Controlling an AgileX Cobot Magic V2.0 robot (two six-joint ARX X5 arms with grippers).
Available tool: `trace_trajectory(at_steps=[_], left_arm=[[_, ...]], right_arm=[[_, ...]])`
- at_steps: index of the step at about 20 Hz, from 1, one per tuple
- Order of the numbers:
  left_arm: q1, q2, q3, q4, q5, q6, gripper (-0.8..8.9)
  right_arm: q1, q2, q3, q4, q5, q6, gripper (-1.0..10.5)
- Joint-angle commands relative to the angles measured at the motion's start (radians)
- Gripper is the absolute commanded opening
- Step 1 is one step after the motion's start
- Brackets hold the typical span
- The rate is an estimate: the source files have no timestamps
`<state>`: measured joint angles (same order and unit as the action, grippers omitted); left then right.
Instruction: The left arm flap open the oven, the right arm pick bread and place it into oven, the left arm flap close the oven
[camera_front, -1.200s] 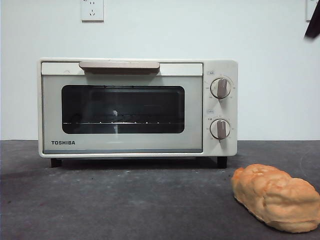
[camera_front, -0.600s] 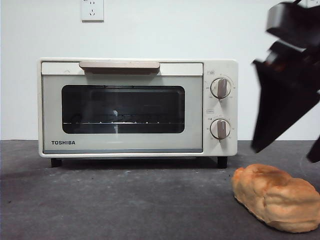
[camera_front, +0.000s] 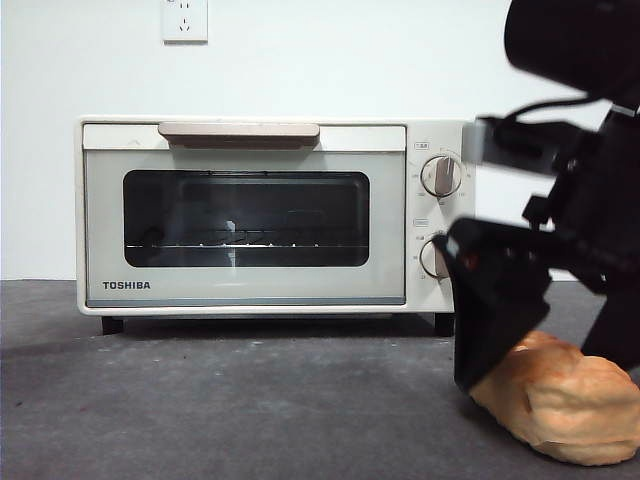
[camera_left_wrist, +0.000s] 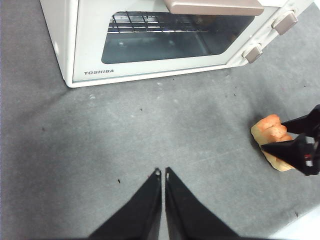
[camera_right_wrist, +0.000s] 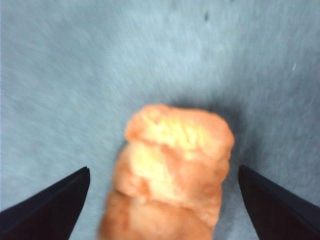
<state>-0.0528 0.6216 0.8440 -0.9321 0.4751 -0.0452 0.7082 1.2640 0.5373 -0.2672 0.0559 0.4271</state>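
In front of you the dark grey matte table (camera_front: 230, 400) carries everything. The cream-white boxy TOSHIBA toaster oven (camera_front: 275, 215) stands at the back against the white wall (camera_front: 350, 60), its dark glass door (camera_front: 245, 218) shut, the beige bar handle (camera_front: 238, 131) across the top and two round knobs (camera_front: 441, 176) at the side. Through the glass you can see the wire rack (camera_left_wrist: 165, 22).

Your right arm's black gripper (camera_front: 545, 335) hangs low in front of the oven's knob side, directly over the loaf. Its jaws are spread wide, one on each side of the bread, neither touching it in the right wrist view.

The lumpy golden-orange elongated bread loaf (camera_right_wrist: 172, 175) lies on the table near the front edge, apart from the oven.

Your left arm's gripper (camera_left_wrist: 161, 172) hovers above bare table in front of the oven, its jaws pressed together on nothing.

A white wall socket (camera_front: 185, 20) sits above the oven.
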Motion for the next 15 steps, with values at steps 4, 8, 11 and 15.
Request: trace_trajectory(at_steps=[4, 8, 11, 15], left_arm=[[-0.002, 0.005, 0.019, 0.013, 0.005, 0.011, 0.17], [-0.002, 0.005, 0.019, 0.016, 0.005, 0.011, 0.17], [-0.002, 0.005, 0.019, 0.035, 0.006, 0.006, 0.17], [-0.020, 0.015, 0.019, 0.091, 0.035, -0.030, 0.17]], right_arm=[[0.027, 0.035, 0.003, 0.015, 0.051, 0.010, 3.2], [0.050, 0.034, 0.003, 0.013, 0.046, 0.010, 1.6], [0.050, 0.021, 0.006, 0.012, 0.035, 0.010, 1.6], [0.050, -0.061, 0.028, -0.003, 0.023, 0.006, 1.6]])
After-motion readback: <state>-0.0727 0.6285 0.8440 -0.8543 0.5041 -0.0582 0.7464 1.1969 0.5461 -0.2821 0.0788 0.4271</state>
